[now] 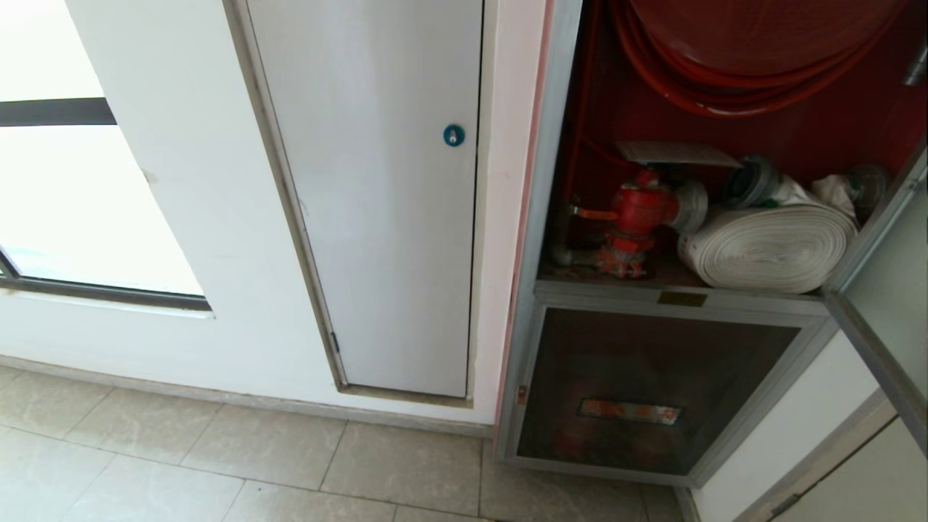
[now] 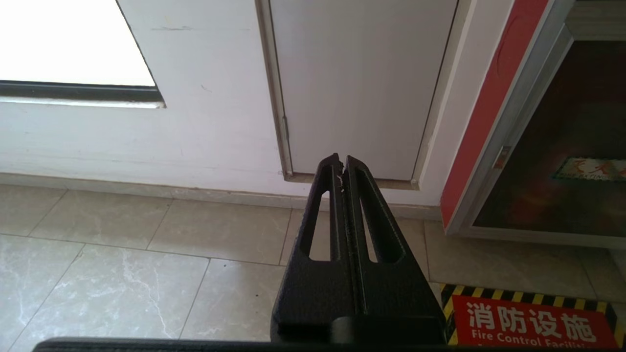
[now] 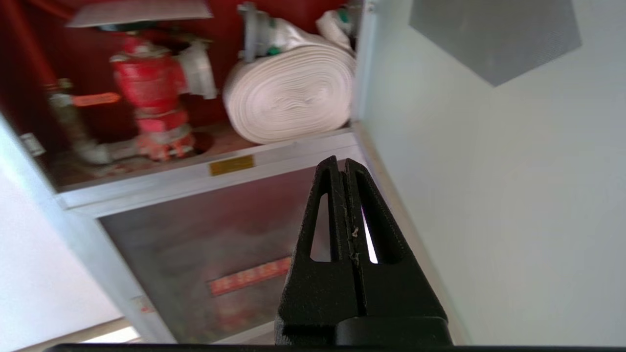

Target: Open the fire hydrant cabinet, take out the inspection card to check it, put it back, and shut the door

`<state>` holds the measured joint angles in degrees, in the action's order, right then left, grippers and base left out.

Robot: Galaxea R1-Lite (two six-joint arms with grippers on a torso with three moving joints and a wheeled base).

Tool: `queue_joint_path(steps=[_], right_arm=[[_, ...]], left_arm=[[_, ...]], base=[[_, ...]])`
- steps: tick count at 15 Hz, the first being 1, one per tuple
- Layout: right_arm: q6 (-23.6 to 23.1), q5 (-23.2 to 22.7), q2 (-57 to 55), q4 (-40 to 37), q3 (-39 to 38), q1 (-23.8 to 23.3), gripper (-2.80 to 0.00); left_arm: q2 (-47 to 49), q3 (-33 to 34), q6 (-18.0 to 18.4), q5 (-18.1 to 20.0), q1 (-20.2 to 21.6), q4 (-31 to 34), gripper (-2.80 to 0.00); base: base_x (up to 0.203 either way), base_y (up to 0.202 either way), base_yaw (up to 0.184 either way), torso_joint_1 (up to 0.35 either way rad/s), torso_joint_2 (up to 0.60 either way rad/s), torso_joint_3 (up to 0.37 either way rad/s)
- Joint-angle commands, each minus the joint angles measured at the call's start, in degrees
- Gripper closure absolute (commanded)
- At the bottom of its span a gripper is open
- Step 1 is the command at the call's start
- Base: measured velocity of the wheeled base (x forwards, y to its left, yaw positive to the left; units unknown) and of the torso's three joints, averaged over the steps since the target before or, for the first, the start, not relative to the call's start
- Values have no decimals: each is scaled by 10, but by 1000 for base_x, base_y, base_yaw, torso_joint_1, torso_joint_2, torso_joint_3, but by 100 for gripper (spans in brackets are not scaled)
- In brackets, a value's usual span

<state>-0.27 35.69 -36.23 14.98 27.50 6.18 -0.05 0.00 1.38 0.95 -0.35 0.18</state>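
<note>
The fire hydrant cabinet (image 1: 540,217) stands open, red inside. Its door (image 1: 895,290) is swung out to the right. The inspection card (image 1: 674,154) lies flat on top of the red valve (image 1: 638,210), beside the white rolled hose (image 1: 776,246). My right gripper (image 3: 341,164) is shut and empty. It hangs in front of the lower dark glass panel (image 3: 195,244), below the cabinet's sill and close to the pale inner face of the door (image 3: 489,171). The card (image 3: 142,12) shows well above and away from it. My left gripper (image 2: 341,160) is shut, parked low over the floor tiles. Neither arm shows in the head view.
A plain white panel (image 1: 384,217) with a blue round lock (image 1: 454,135) sits left of the cabinet. The red hose reel (image 1: 747,51) fills the cabinet's top. A red floor sign (image 2: 528,322) with a striped border lies by the cabinet's foot. A window (image 1: 72,203) is at far left.
</note>
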Motion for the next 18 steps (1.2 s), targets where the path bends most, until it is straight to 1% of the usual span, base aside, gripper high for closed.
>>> queue_joint_path(steps=[1,5,7,10,13,14,16,18], right_arm=[[0,-13,60,1,-25,6,0],[0,-75,132,0,-66,6,0],[0,-92,160,-17,-81,6,0],[1,-91,204,-67,-84,5,0],[6,-51,204,-67,-84,5,0],[1,-51,204,-70,-81,5,0],[-9,-53,202,-72,-80,-22,0],[-11,-66,204,-73,-83,-30,0]], left_arm=[[0,0,0,0,0,0,0],[0,0,0,0,0,0,0],[0,0,0,0,0,0,0],[0,0,0,0,0,0,0],[0,0,0,0,0,0,0],[0,0,0,0,0,0,0],[0,0,0,0,0,0,0],[0,0,0,0,0,0,0]], base=[[0,0,0,0,0,0],[0,0,0,0,0,0],[0,0,0,0,0,0],[0,0,0,0,0,0],[0,0,0,0,0,0],[0,0,0,0,0,0],[0,0,0,0,0,0],[0,0,0,0,0,0]])
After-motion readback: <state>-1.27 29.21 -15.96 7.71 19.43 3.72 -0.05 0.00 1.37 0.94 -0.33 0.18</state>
